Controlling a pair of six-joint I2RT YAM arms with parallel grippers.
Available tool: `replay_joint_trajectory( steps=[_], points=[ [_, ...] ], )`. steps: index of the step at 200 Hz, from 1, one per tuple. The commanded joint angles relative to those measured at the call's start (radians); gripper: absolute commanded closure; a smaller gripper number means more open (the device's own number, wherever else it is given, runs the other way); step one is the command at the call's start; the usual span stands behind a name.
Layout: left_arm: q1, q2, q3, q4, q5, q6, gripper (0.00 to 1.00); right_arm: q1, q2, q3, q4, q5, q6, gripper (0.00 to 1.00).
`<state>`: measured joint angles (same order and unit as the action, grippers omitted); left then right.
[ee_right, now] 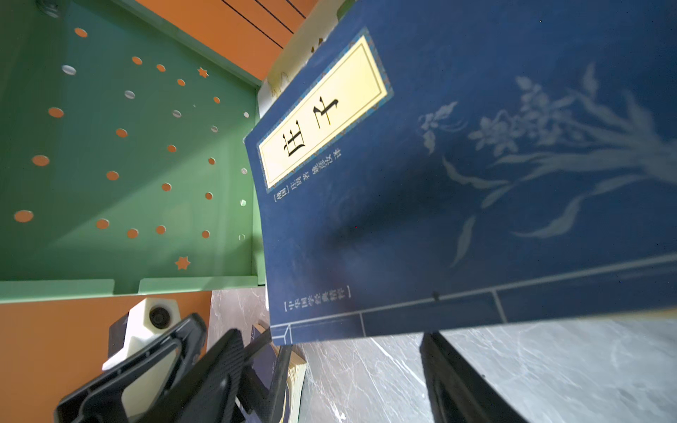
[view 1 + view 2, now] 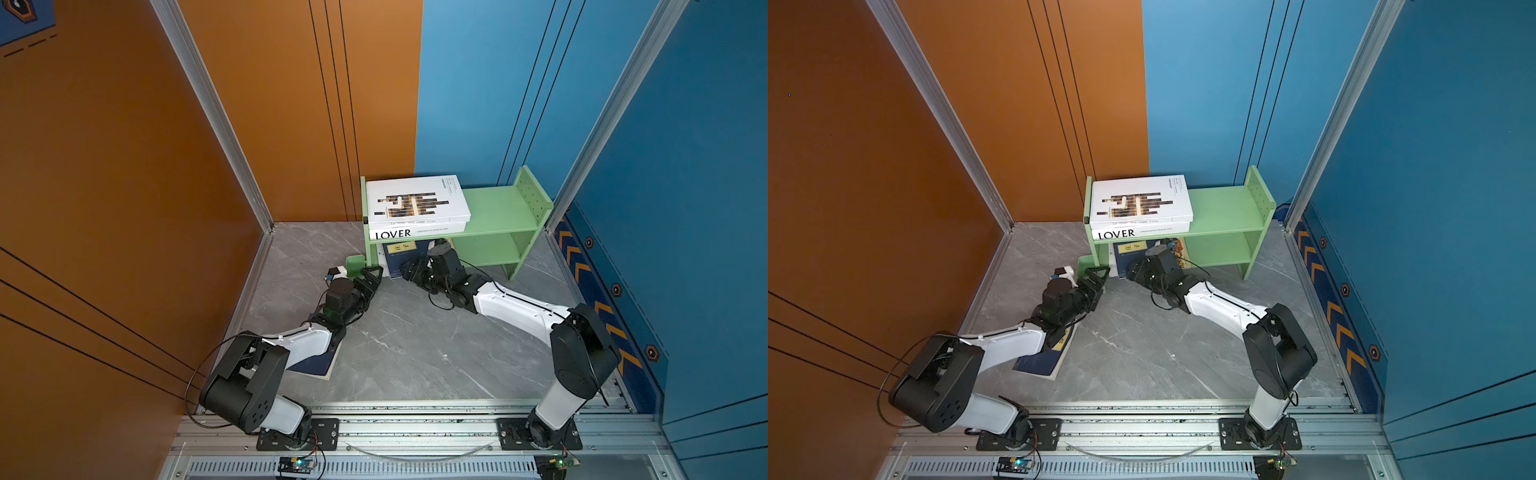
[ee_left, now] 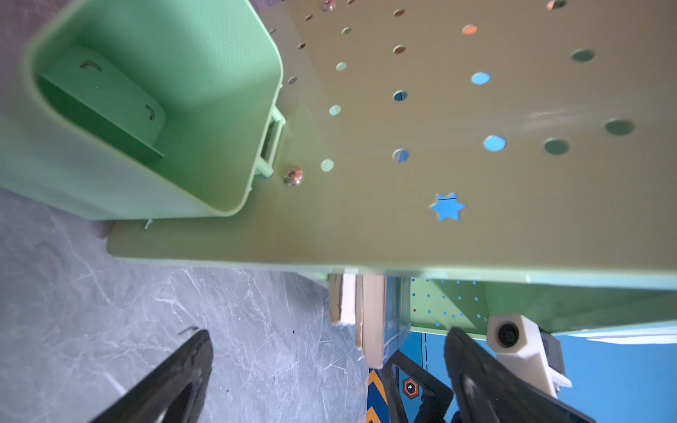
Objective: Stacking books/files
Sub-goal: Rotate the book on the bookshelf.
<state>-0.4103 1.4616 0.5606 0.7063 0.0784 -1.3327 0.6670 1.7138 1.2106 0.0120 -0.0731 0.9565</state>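
On the green shelf's (image 2: 498, 203) (image 2: 1221, 199) top board, the white book with brown-black bars (image 2: 415, 201) (image 2: 1140, 199) lies flat on the thick white "LOVER" book (image 2: 415, 232) (image 2: 1133, 233). Below them a navy yellow-labelled book (image 2: 395, 257) (image 2: 1125, 255) (image 1: 439, 183) lies on the shelf's lower level. My right gripper (image 2: 409, 270) (image 2: 1133, 270) (image 1: 331, 335) faces its cover, open and holding nothing. A sliver of the yellow illustrated book (image 2: 1180, 248) shows behind my right wrist. Another navy book (image 2: 316, 365) (image 2: 1042, 361) lies flat under my left forearm. My left gripper (image 2: 374, 274) (image 2: 1098, 276) (image 3: 328, 335) is open and empty by the shelf's left foot.
A small green bin (image 2: 355, 264) (image 3: 146, 110) hangs on the shelf's perforated left side panel (image 3: 439, 110). Orange and blue walls close in the grey marble floor (image 2: 415, 345) on three sides. The two grippers stand close together in front of the shelf.
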Motion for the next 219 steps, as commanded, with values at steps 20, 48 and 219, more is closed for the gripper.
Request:
replay_joint_trajectory(
  steps=[20,48,219],
  points=[
    [0.014,-0.036,-0.019,-0.019,0.003,0.018,0.01,0.008,0.027,0.023,0.069,0.025,-0.03,0.21],
    [0.017,-0.044,-0.029,-0.025,0.0,0.02,0.01,0.016,0.021,0.027,0.073,0.036,-0.035,0.22],
    [0.024,-0.049,-0.05,-0.029,0.004,0.021,0.0,0.028,0.047,0.089,0.049,0.015,-0.055,0.22]
  ],
)
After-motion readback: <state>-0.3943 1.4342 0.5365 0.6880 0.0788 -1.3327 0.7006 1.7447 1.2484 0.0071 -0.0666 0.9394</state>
